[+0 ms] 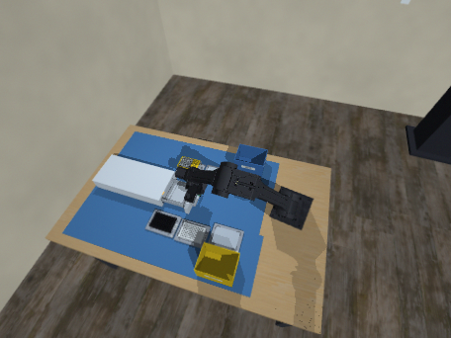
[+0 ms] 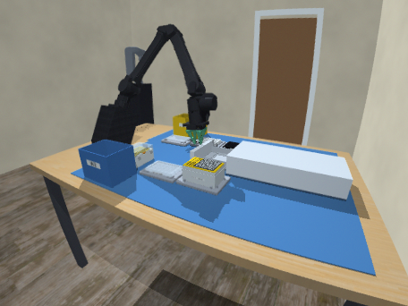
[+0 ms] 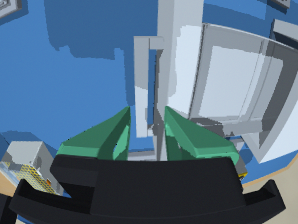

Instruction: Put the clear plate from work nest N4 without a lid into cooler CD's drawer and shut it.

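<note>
The white cooler (image 1: 134,180) lies at the left of the blue mat, and its drawer (image 1: 180,195) stands pulled partly out toward the arm's base. My gripper (image 1: 190,198) points down at the drawer's front. In the wrist view the green fingers stand a little apart on either side of the pale bar handle (image 3: 148,83), not clamped on it. The drawer's floor (image 3: 233,90) looks empty. A pale, clear-looking plate (image 1: 226,236) rests in a nest next to the yellow bin. I cannot read the nest labels. The cooler's lamp is not visible.
A yellow bin (image 1: 218,264) stands at the mat's near edge and a blue bin (image 1: 250,155) at the far edge. A black plate (image 1: 163,223) and a dotted plate (image 1: 192,232) sit in nests. The yellow-labelled tip box (image 2: 203,170) stands beside the drawer.
</note>
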Robot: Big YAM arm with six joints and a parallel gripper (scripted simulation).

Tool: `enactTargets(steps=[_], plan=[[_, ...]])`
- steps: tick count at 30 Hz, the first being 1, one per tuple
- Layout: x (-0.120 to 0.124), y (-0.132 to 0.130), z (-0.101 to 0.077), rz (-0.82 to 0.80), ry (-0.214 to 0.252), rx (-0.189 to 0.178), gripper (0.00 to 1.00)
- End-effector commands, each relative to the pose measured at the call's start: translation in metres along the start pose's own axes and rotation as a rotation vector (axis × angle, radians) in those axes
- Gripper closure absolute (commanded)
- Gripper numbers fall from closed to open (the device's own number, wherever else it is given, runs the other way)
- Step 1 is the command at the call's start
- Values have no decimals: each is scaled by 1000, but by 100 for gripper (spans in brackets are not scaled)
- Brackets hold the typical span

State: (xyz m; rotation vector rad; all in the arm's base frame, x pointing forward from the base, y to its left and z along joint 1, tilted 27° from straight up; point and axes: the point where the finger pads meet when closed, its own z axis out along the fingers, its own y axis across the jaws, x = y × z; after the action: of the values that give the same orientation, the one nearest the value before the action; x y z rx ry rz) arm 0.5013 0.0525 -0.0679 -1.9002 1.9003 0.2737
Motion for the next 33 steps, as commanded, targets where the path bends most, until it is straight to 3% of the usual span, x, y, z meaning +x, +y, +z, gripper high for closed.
enactTargets(steps=[1, 33], plan=[[-6, 46, 38, 22, -10, -119, 70], [-6, 47, 35, 17, -11, -124, 70]])
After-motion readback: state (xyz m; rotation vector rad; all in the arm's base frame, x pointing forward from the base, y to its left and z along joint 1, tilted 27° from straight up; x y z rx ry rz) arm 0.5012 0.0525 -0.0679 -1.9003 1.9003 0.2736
